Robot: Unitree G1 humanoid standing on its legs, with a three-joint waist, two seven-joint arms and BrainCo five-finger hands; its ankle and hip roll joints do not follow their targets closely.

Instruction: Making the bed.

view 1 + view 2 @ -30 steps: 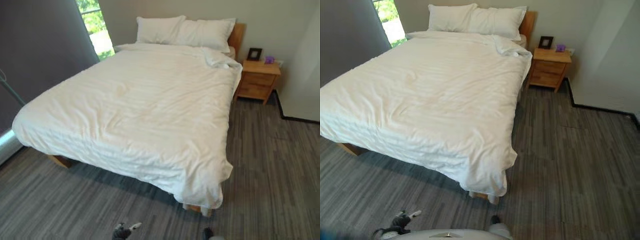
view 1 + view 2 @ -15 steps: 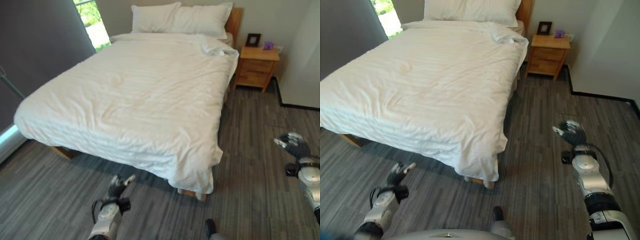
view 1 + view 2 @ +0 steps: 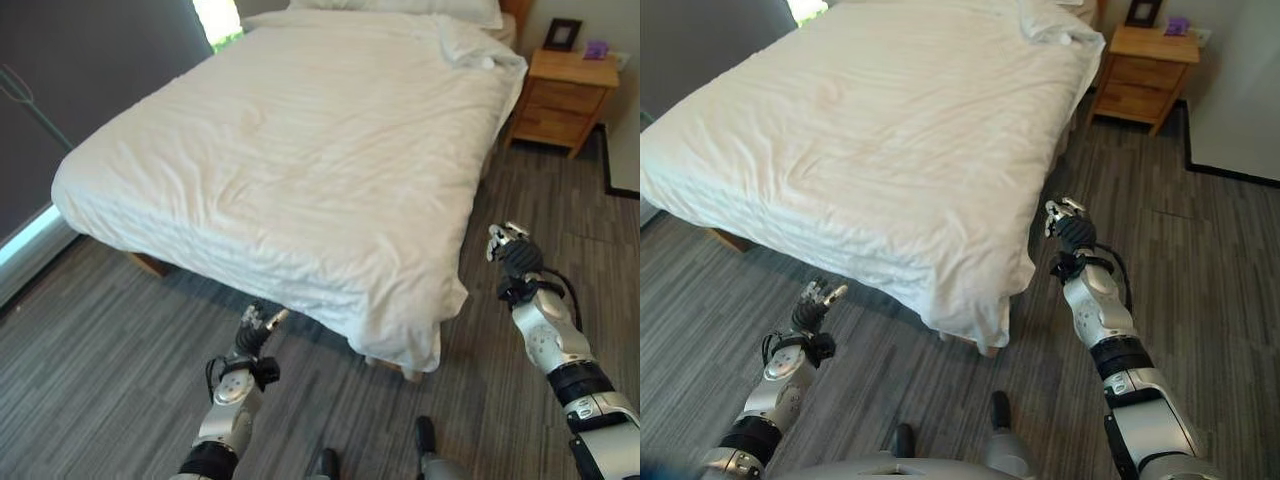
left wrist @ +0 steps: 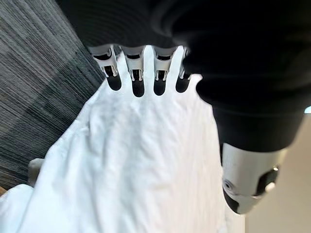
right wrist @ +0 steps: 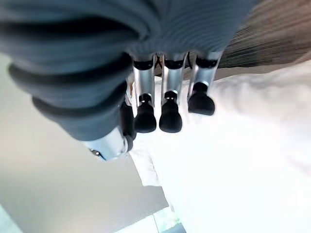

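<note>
Right, I've got both hands up in front of the bed. My left hand (image 3: 252, 330) hangs low over the floor (image 3: 90, 370), just short of the near edge of the duvet (image 3: 300, 160), fingers loosely spread and holding nothing. My right hand (image 3: 1068, 222) is raised beside the duvet's near right corner, where the cloth droops off the bed; its fingers (image 5: 165, 109) are almost fully closed, nothing in them, and I see it apart from the cloth. The duvet lies spread over the whole bed, wrinkled, bunched at the far right. A nightstand (image 3: 565, 95) stands far right.
</note>
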